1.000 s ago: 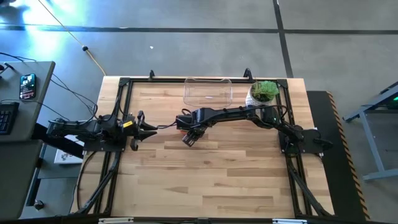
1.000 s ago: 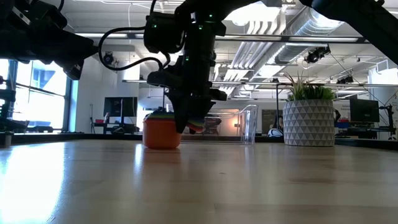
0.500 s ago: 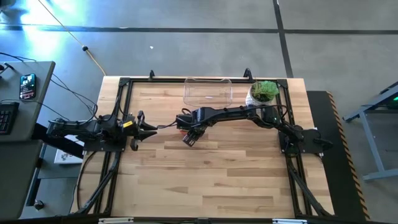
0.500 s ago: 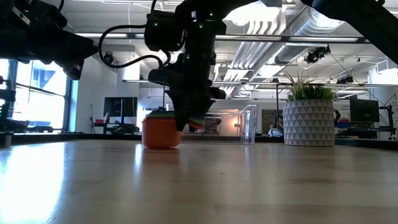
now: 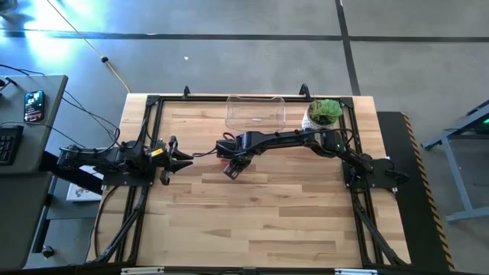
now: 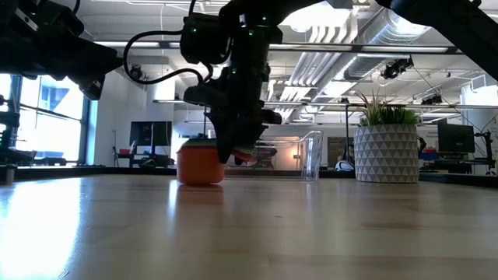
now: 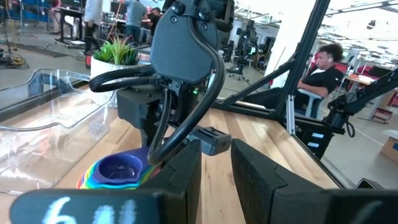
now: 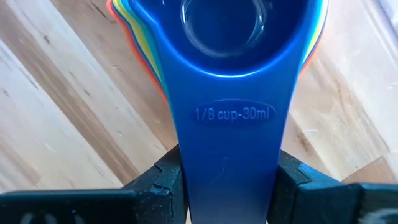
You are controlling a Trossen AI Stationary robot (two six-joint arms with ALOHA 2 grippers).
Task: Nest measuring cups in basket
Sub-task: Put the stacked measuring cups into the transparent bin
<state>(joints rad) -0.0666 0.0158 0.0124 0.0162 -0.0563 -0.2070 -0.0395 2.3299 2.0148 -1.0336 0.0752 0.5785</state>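
The measuring cups sit nested in one stack (image 8: 224,25), the blue cup innermost on top and the orange cup (image 6: 201,166) outermost. The stack's base seems to rest on the table near its middle (image 5: 224,158). My right gripper (image 5: 231,169) reaches over from the right and is shut on the stack's handle. My left gripper (image 5: 183,158) waits open just left of the stack, its fingers pointing at it (image 7: 118,171). The clear basket (image 5: 256,112) stands at the far edge, behind the stack. My right gripper (image 8: 229,180) pinches the blue cup's flat handle (image 8: 227,143), one finger (image 8: 168,180) on each long edge, so the fingers lie across it. It comes down from above at a slant (image 6: 233,152). Other cups' handles fan out beneath; whether the fingers also grip them is hidden.
A white pot with a green plant (image 5: 324,112) stands at the far right corner, beside the basket (image 6: 307,152). Bare wood stretches across the near half of the table. A person sits beyond the table's right side (image 7: 323,68).
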